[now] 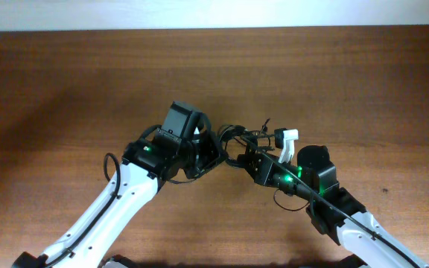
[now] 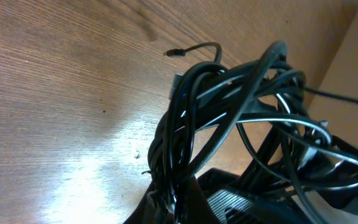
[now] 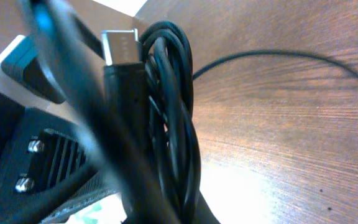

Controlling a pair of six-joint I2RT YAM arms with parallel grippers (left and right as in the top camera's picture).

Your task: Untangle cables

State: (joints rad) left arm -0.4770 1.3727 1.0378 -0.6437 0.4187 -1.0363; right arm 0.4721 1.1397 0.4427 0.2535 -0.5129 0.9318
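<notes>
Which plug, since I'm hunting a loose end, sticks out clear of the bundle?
The small dark plug on the curved tail in the left wrist view; the silver-tipped plug sits beside the bundle.

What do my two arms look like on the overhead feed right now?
Matching pair: the left arm and right arm have white rounded links and black boxy wrists, each with a green light. Thick black wiring runs along them. A white bracket sits on the right wrist.

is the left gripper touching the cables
Touching. The left wrist view shows the cables bunching together and running down into the shut left gripper, pinched at the bottom edge.
</notes>
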